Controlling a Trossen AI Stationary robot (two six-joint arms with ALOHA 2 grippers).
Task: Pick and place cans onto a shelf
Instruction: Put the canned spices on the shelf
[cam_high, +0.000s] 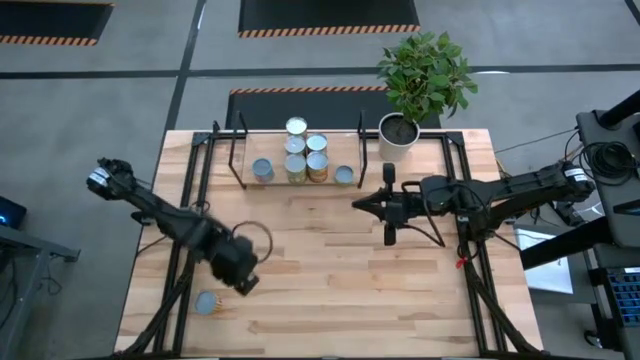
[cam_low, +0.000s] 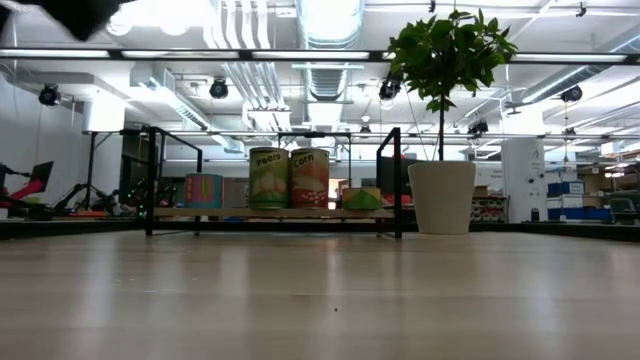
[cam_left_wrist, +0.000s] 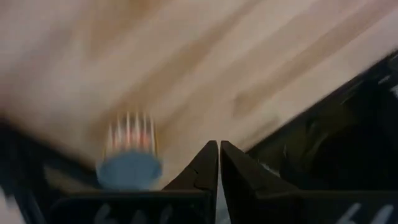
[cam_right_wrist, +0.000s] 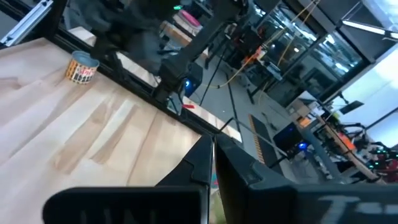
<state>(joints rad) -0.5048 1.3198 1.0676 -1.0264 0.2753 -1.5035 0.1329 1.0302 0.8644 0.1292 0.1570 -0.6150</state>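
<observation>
Wooden tabletop (cam_high: 340, 270) of pale planks, spread wide beneath both dark arms in the high view. Beyond it, seen from the low view: bright hall with ceiling ducts and lamps. At 1 o'clock on the table, white plant pot (cam_high: 398, 140) with leafy plant. At 12 o'clock, shelf (cam_high: 240, 160) of black rods, bearing cans (cam_high: 317, 167) in a cluster; labels "Pears" and "Corn" readable only in the low view, round tops visible only from above. At 3 o'clock, right gripper (cam_high: 358, 205) hovering above bare wood, fingers pressed together, holding nothing. At 8 o'clock, left gripper (cam_high: 245, 285) above the boards, fingertips likewise closed and empty per its wrist view. Near the table's edge at 7 o'clock, lone can (cam_high: 206, 303) with pale-blue top, just beside the left gripper, not gripped; hidden from the low view.
</observation>
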